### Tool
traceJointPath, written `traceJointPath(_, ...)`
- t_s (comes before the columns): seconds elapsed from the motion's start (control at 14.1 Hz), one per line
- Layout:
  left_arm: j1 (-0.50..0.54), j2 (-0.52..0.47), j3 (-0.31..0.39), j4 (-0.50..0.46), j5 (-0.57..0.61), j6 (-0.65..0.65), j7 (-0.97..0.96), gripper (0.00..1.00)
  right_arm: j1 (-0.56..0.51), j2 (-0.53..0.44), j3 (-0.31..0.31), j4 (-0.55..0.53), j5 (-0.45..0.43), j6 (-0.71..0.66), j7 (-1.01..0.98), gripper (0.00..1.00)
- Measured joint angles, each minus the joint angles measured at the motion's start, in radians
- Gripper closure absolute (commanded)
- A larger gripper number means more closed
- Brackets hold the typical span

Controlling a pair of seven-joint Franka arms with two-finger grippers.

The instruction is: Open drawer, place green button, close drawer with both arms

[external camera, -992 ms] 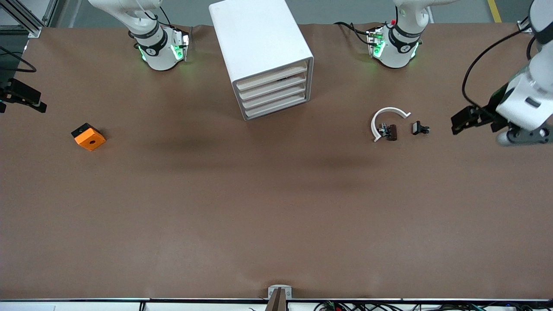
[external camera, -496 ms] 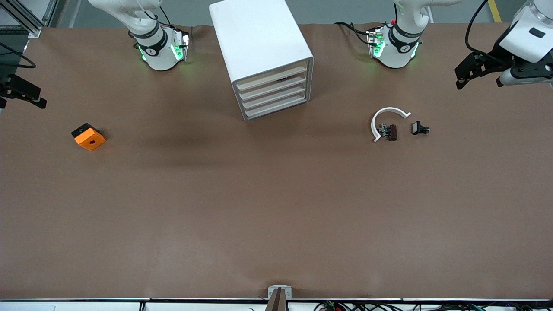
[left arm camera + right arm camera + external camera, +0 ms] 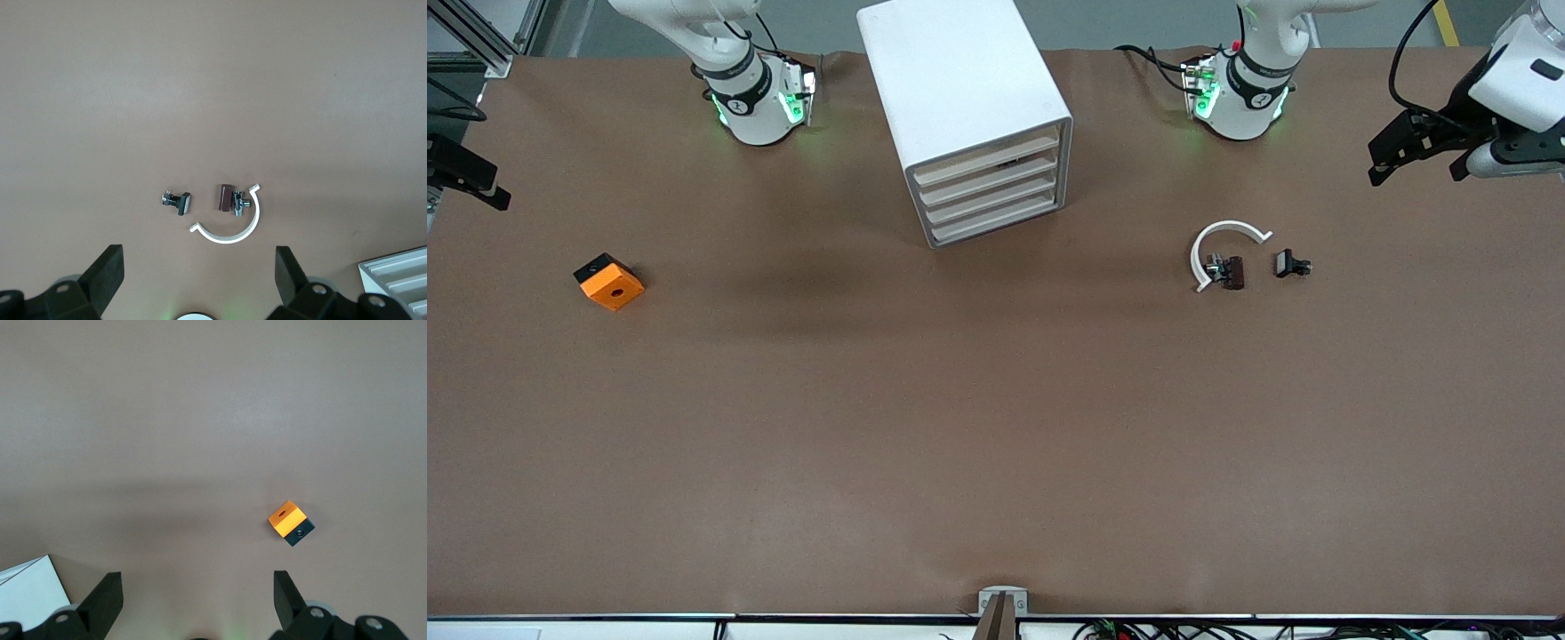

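Drawer fronts (image 3: pixel 989 182), four pale beige slats in a smooth white boxy cabinet (image 3: pixel 951 80) at the upper middle of the front view, all sit shut. The tiny green-capped button cannot be picked out anywhere. Opening looks not yet begun: left gripper (image 3: pixel 197 261) and right gripper (image 3: pixel 197 583) hover with fingers spread wide over their own ends of the brown table (image 3: pixel 996 427), so one must next reach a slat's thin lip.

The brown table (image 3: pixel 996 427) bears a white cabinet (image 3: pixel 960 89), an orange block (image 3: pixel 609 282), a white curved strip (image 3: pixel 1214 238) and small black clips (image 3: pixel 1291 264)

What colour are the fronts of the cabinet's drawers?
Pale beige, set in the white cabinet; the drawers show best in the front view.
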Motion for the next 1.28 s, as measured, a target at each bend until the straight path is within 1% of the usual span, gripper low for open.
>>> traceJointPath(0.21,0.004,0.031,0.003,0.019,0.000,-0.002,0.000,0.00,0.000,-0.043,0.000,-0.064,0.000,0.048,0.000,0.00)
traceJointPath(0.42,0.005,0.041,0.004,0.031,0.000,-0.016,0.000,0.00,0.000,-0.070,0.000,-0.093,0.001,0.056,0.001,0.00)
traceJointPath(0.78,0.005,0.041,0.004,0.036,0.000,-0.032,-0.009,0.00,0.002,-0.073,0.001,-0.097,0.007,0.064,0.002,0.00)
traceJointPath(1.06,0.005,0.041,0.006,0.038,0.000,-0.050,-0.016,0.00,0.002,-0.078,-0.001,-0.097,0.020,0.058,0.053,0.00)
traceJointPath(1.28,0.006,0.041,0.008,0.042,0.000,-0.058,-0.016,0.00,0.002,-0.082,-0.001,-0.097,0.020,0.051,0.055,0.00)
